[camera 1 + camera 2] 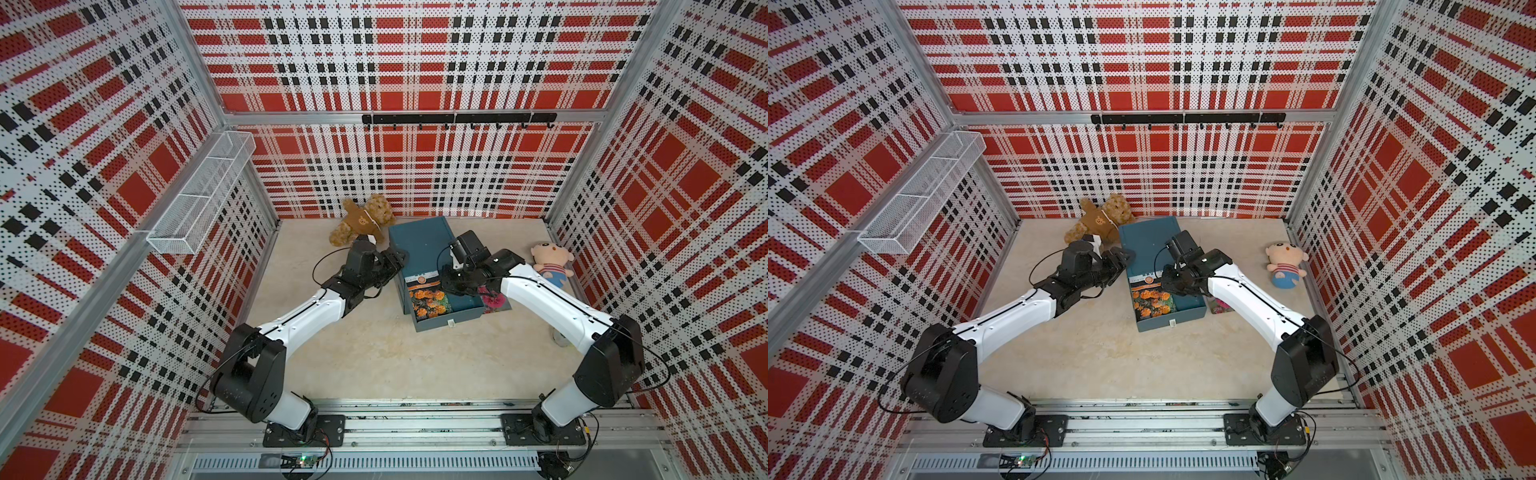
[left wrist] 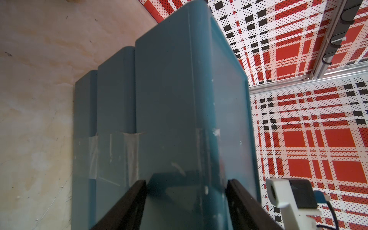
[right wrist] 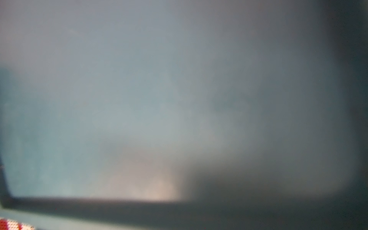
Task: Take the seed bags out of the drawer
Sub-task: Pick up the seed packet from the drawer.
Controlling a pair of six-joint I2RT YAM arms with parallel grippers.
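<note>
A teal cabinet (image 1: 419, 241) stands at the back of the table with its drawer (image 1: 453, 322) pulled out toward the front. One of the seed bags (image 1: 428, 303), printed with orange flowers and a white label, lies flat in the drawer in both top views (image 1: 1152, 301). A pink-flowered seed bag (image 1: 498, 301) lies on the table right of the drawer. My right gripper (image 1: 446, 284) is down in the drawer, shut at the orange bag's right edge. Its wrist view is only blur. My left gripper (image 2: 186, 180) stands open astride the cabinet's (image 2: 169, 99) upper left edge.
A brown teddy bear (image 1: 363, 220) lies behind my left gripper, against the cabinet's left side. A small doll (image 1: 550, 262) sits at the right wall. A white wire basket (image 1: 199, 199) hangs on the left wall and a black hook rail (image 1: 457, 118) on the back wall.
</note>
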